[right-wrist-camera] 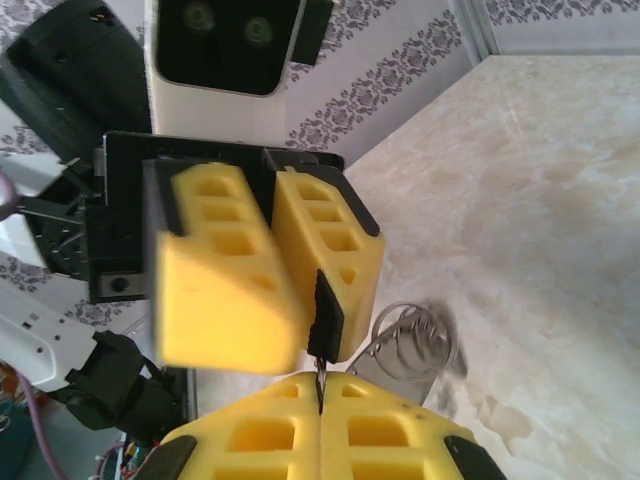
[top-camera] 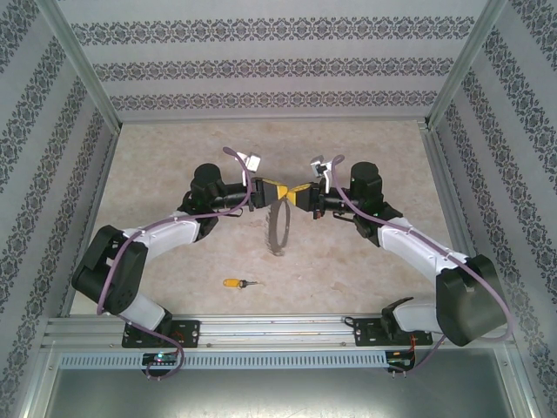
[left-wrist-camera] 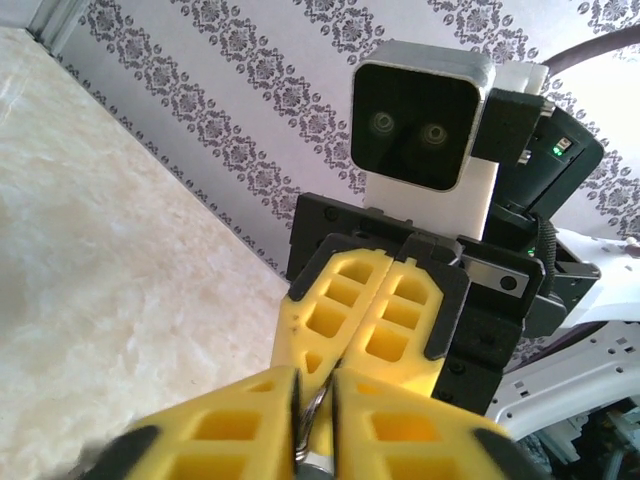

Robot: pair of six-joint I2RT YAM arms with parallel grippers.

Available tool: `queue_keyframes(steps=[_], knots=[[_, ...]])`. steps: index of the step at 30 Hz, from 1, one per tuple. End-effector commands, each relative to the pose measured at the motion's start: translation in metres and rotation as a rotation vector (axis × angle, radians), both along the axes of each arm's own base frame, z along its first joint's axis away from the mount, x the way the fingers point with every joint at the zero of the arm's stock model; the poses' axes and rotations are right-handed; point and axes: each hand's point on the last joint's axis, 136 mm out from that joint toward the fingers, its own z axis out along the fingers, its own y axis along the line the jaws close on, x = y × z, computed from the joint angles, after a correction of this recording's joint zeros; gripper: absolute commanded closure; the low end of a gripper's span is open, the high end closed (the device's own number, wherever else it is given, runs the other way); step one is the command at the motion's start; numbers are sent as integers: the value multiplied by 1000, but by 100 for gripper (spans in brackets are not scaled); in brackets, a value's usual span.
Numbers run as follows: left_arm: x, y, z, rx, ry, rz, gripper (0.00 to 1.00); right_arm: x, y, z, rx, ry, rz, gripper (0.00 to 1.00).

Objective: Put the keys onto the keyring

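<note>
The two arms reach in from either side and meet nose to nose above the middle of the table. The right claw is clenched. In its wrist view a thin sliver of metal is pinched in the seam between its yellow fingertips, so it is grasping the keyring.

The left claw faces it, tip nearly touching tip. Its fingers stand a narrow gap apart, with the ring's wire running down between them. I cannot tell whether they press on the wire or only flank it.

From above, the keyring hangs edge-on as a thin grey hoop, straight down from where the two claws meet. Whether its lower end touches the table top is unclear. In the right wrist view, part of it shows as blurred grey loops beside the left claw.

A small screwdriver lies flat on the table, well apart from the ring. It is close to the near edge and a little left of the middle, with its orange-yellow handle to the left and its dark blade pointing right.
</note>
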Motion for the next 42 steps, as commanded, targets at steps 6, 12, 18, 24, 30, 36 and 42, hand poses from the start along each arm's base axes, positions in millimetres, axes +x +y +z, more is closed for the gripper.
queue_keyframes(steps=[6,12,18,24,30,36,42], knots=[[12,21,-13,226,-93,259,47,27,-8,-22,-50,-1,-130,100],[24,53,-11,298,-110,455,40,48,8,-39,-65,50,-155,100],[31,74,-12,345,-102,562,35,72,48,-46,-42,79,-141,100],[30,80,-14,357,-92,575,34,85,66,-48,-7,103,-154,100],[30,81,-16,351,-93,578,33,78,51,-104,-137,191,-223,100],[30,75,-16,337,-87,555,33,58,27,-158,-295,304,-296,100],[32,71,-14,325,-88,537,33,41,17,-187,-435,346,-327,100]])
